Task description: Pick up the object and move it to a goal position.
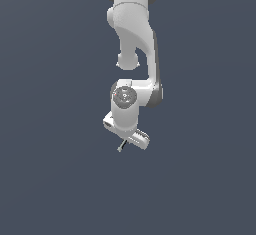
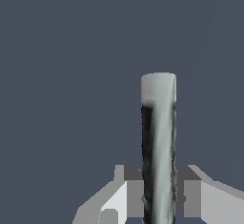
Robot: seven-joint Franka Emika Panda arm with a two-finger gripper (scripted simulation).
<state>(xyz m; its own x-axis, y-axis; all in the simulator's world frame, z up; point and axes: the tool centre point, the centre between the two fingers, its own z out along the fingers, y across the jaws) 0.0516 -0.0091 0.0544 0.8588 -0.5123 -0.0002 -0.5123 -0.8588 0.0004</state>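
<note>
flat dark slate-blue ground (image 1: 50,179) fills both views; no goal marker shows on it.

glossy white jointed robot arm (image 1: 135,29) comes down from the top of the exterior view, wrist folded so the hand points downward.

white two-fingered gripper (image 1: 126,140) sits at the arm's low end, its body slanting down toward the exterior view's right.

thin light grey rod with a black streak (image 2: 158,142) stands out lengthwise from between the grey finger pads (image 2: 136,197) in the wrist view. pads press it from both sides, so the gripper is clamped on the rod. in the exterior view only a short stub pokes out below the hand.

judgement: gripped near one end, so carrying it should go steadily to avoid pivoting.
</note>
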